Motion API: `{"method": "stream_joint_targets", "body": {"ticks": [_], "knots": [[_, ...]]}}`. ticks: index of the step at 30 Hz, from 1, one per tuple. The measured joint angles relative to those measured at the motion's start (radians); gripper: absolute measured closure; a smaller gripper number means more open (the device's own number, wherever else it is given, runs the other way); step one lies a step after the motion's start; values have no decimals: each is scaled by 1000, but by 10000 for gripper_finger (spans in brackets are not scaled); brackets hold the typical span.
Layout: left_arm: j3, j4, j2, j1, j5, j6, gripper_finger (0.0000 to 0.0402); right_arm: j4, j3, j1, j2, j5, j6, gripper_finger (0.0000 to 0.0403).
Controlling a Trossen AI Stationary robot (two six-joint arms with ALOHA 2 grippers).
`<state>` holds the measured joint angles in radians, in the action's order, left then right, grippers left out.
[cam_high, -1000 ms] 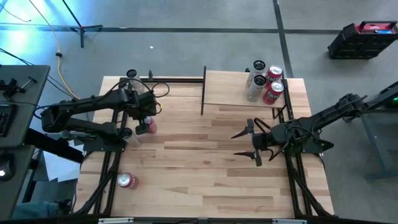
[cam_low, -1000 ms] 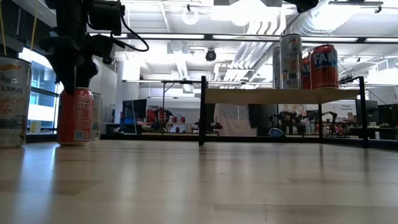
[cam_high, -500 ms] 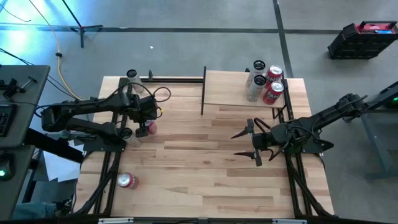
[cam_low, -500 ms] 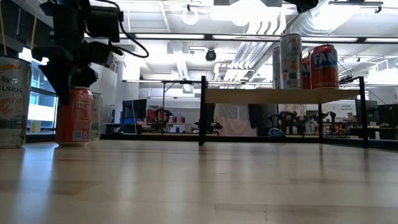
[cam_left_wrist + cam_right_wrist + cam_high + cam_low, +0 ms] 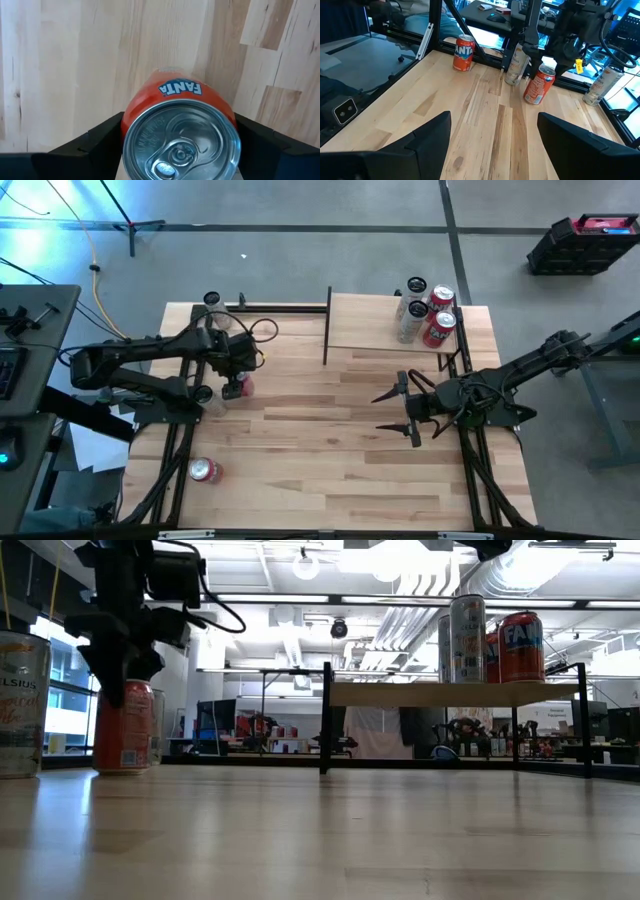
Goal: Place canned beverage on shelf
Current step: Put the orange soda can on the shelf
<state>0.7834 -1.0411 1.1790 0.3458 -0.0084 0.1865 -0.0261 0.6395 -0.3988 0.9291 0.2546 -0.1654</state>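
Note:
An orange Fanta can [image 5: 175,92] stands upright on its base on the planked table at the left [image 5: 236,387], [image 5: 124,735]. My left gripper [image 5: 180,135] points straight down over its top [image 5: 125,675] and is shut on it. The shelf [image 5: 370,320], a pale board on thin black uprights [image 5: 400,693], stands at the table's far right and carries several cans [image 5: 425,310]. My right gripper [image 5: 378,412] hangs open over the table's right half, with nothing between its fingers [image 5: 495,130]. My left gripper has the can's upper wall just under the rim [image 5: 131,120] between its two fingers, one on each opposite side. The fingers come from above, pointing down. The can stays upright with its base on the table.
A white can [image 5: 212,398] stands right beside the held one, and another orange can [image 5: 205,470] is near the table's front left corner. One more can stands at the far left [image 5: 215,310]. Black frame rails run along both table sides. Bare planks lie in the middle [image 5: 320,440].
My left gripper has sunk straight down over the orange can, so that its fingers now reach past the can's rim. The can stays standing on the table.

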Motion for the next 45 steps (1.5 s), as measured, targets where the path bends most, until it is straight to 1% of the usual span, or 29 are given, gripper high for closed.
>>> {"method": "stream_joint_targets", "body": {"ticks": [4, 9, 12, 15, 17, 21, 25, 28, 31, 34, 36, 38, 42, 45], "knots": [[49, -24, 8, 0, -7, -40, 114, 0, 0, 0, 0, 0, 0, 121], [163, -46, 4, 0, 8, -100, 114, -8, 0, 0, 0, 0, 5, 121], [234, -89, 2, 0, 14, -163, 114, -8, 0, 0, 0, 0, 52, 121], [327, -100, 3, 0, 31, -235, 114, -8, 0, 0, 0, -5, 153, 121], [389, -119, 2, -3, 31, -290, 114, -8, 0, 0, 0, -27, 179, 121], [531, -115, 10, -7, 33, -401, 114, -20, 0, 0, 0, -31, 110, 121], [675, -129, 45, -7, 32, -501, 114, -51, 0, 0, 0, -56, 113, 121], [794, -124, 99, -7, 32, -580, 114, -49, 0, 0, 1, -58, 101, 121], [909, -126, 177, -7, 31, -635, 114, -45, 0, 0, 2, -58, 44, 121], [1019, -131, 269, -7, 31, -688, 114, -59, 1, 0, 0, 36, 48, 121], [1101, -134, 336, -7, 31, -715, 114, -2, 23, 0, -3, 87, 105, 121], [1192, -131, 404, -7, 30, -738, 114, 98, 59, 0, -6, 115, 190, 121], [1370, -128, 537, -9, 30, -798, 114, 323, 116, -23, -6, 110, 380, 121], [1464, -155, 629, -6, 30, -850, 114, 434, 126, -54, -6, 113, 486, 121]]}}
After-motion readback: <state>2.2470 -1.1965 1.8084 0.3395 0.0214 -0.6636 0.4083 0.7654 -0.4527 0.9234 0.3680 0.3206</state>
